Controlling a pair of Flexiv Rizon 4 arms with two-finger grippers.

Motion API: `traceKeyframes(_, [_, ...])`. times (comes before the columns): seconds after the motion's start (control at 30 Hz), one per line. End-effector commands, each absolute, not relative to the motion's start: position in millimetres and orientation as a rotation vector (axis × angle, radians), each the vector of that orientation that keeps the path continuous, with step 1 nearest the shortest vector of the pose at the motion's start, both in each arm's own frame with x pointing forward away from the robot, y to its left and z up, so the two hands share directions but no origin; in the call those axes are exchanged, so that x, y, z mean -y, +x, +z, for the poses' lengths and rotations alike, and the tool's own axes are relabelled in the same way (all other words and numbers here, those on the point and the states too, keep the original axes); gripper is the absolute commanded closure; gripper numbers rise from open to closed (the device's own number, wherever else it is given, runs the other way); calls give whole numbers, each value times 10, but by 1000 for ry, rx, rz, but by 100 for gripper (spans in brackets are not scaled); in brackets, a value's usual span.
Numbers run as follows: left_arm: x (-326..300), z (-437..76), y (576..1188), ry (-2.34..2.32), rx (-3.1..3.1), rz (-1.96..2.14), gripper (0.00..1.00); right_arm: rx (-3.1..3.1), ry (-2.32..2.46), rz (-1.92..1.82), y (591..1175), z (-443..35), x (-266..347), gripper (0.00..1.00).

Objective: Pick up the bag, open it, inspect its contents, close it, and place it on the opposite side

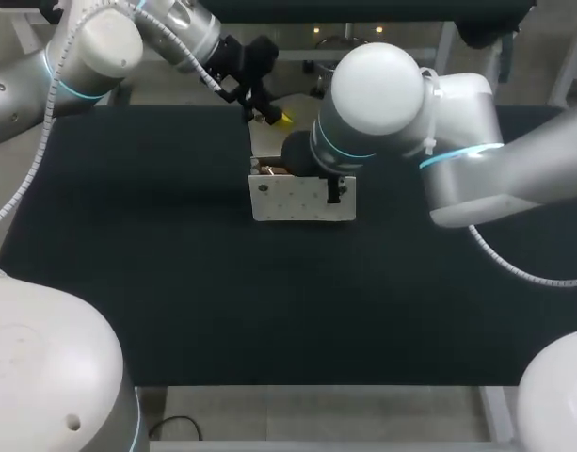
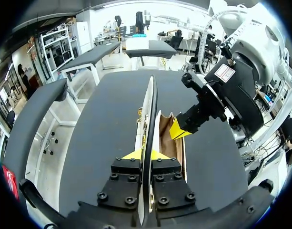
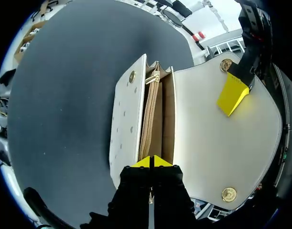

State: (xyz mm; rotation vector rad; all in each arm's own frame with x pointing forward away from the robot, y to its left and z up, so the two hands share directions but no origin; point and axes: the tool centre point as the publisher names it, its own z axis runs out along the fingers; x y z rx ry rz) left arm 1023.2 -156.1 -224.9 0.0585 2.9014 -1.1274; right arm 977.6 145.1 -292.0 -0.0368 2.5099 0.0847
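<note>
my left end effector (image 2: 146, 155): clamped on the edge of the raised flap (image 2: 149, 105), close to the table's (image 1: 128, 235) far edge | bag (image 1: 302, 200): upright, mouth open, mid-table toward the far edge, wide bare table either side | my right end effector (image 3: 153, 161): tips together at the mouth's end, and I cannot tell if they pinch a wall

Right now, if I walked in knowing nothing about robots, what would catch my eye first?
A white bag stands open in the middle of the black table, its flap lifted so the tan lining shows. The left gripper pinches the flap's edge while the right gripper grips the bag's mouth, their yellow tips bright against the white.
</note>
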Motion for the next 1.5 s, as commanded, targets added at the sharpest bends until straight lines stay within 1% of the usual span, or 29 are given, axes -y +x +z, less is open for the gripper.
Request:
traceKeyframes(0.03, [1559, -2209, 10146, 66, -2888, -1120, 100, -2497, -34, 87, 9817, -2918, -1456, 100])
traceKeyframes(0.23, [1558, -2205, 10112, 72, -2876, -1120, 100, -2491, -29, 70, 9904, -2923, -1485, 100])
traceKeyframes(0.37, [1540, -2187, 10107, 65, -2855, -1148, 100, -2532, -36, 44, 9940, -3025, -1494, 100])
traceKeyframes(0.57, [1533, -2205, 10116, 52, -2854, -1193, 100, -2568, -27, 41, 9938, -3179, -1484, 100])
traceKeyframes(1.0, [1482, -2170, 10133, 75, -2836, -1243, 100, -2619, -16, 37, 9894, -3297, -1428, 100])
traceKeyframes(1.03, [1482, -2171, 10131, 77, -2834, -1244, 100, -2631, -22, 38, 9892, -3311, -1430, 96])
traceKeyframes(1.1, [1477, -2168, 10126, 90, -2828, -1246, 100, -2644, -31, 34, 9889, -3333, -1437, 60])
traceKeyframes(1.13, [1475, -2164, 10123, 99, -2826, -1252, 100, -2652, -38, 33, 9887, -3346, -1442, 47])
traceKeyframes(1.17, [1473, -2160, 10121, 104, -2824, -1254, 100, -2651, -39, 30, 9885, -3356, -1447, 8])
traceKeyframes(1.2, [1474, -2157, 10119, 116, -2824, -1259, 100, -2652, -40, 30, 9885, -3361, -1449, 0])
traceKeyframes(1.5, [1496, -2155, 10102, 173, -2820, -1281, 100, -2660, -43, 32, 9886, -3395, -1471, 0])
